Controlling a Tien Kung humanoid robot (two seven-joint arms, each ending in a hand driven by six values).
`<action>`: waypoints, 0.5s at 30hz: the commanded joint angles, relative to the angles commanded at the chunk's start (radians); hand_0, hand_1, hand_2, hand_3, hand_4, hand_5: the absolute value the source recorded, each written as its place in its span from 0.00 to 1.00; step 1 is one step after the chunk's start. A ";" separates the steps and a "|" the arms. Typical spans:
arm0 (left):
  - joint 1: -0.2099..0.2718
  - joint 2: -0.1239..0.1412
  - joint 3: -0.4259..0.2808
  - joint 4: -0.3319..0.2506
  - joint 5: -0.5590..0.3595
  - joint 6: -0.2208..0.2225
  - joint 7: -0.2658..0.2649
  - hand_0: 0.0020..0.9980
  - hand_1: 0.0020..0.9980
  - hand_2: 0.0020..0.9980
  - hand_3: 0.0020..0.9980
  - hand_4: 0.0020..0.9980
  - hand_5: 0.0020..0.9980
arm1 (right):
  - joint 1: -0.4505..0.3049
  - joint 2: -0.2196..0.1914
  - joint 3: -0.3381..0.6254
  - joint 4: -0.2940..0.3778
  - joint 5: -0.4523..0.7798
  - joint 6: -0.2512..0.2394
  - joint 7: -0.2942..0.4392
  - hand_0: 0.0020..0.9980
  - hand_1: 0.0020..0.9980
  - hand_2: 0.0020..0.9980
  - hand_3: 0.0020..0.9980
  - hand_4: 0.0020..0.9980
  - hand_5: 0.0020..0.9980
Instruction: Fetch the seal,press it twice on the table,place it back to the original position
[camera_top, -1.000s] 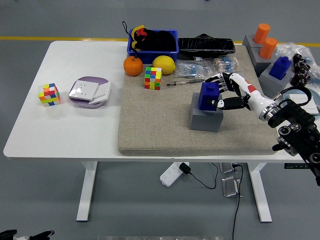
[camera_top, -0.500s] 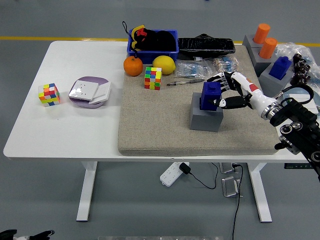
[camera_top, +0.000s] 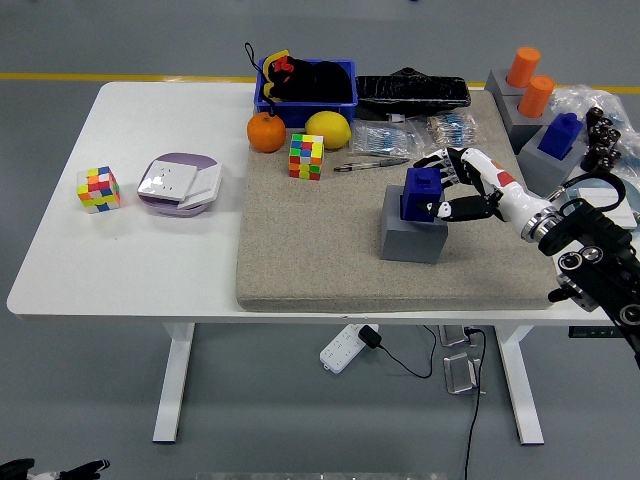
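The seal (camera_top: 420, 194) is a blue block with a square knob on top, sitting on a grey base block (camera_top: 412, 236) on the beige mat (camera_top: 320, 250). My right hand (camera_top: 450, 188) comes in from the right and has its fingers curled around the seal's right side and top, thumb low on the side. The seal rests in its grey base. My left arm is mostly out of view.
A Rubik's cube (camera_top: 306, 156), an orange (camera_top: 266, 132), a lemon (camera_top: 327, 129), a pen (camera_top: 370, 164) and bagged parts lie at the mat's back. A blue bin (camera_top: 305, 83) stands behind. Other seals on grey blocks (camera_top: 545, 100) stand at right. A second cube (camera_top: 98, 189) and a purple-white box (camera_top: 178, 184) lie left.
The hand and the seal barely moved between the earliest frame and now; the hold is the same.
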 joint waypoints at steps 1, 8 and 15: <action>0.000 0.000 0.000 0.000 0.000 0.000 0.000 0.82 0.79 0.77 0.80 0.69 0.41 | 0.000 0.001 0.000 0.000 0.000 0.000 0.000 0.54 0.42 0.46 0.48 0.75 0.00; -0.001 -0.001 0.005 0.000 -0.005 0.000 -0.002 0.82 0.79 0.77 0.80 0.69 0.41 | -0.001 0.004 -0.007 -0.010 -0.003 0.001 -0.001 0.54 0.42 0.46 0.48 0.75 0.00; 0.001 -0.002 0.002 0.000 -0.002 -0.001 -0.001 0.82 0.79 0.77 0.80 0.69 0.41 | 0.000 0.005 -0.013 -0.016 0.005 0.000 0.004 0.54 0.43 0.47 0.50 0.74 0.00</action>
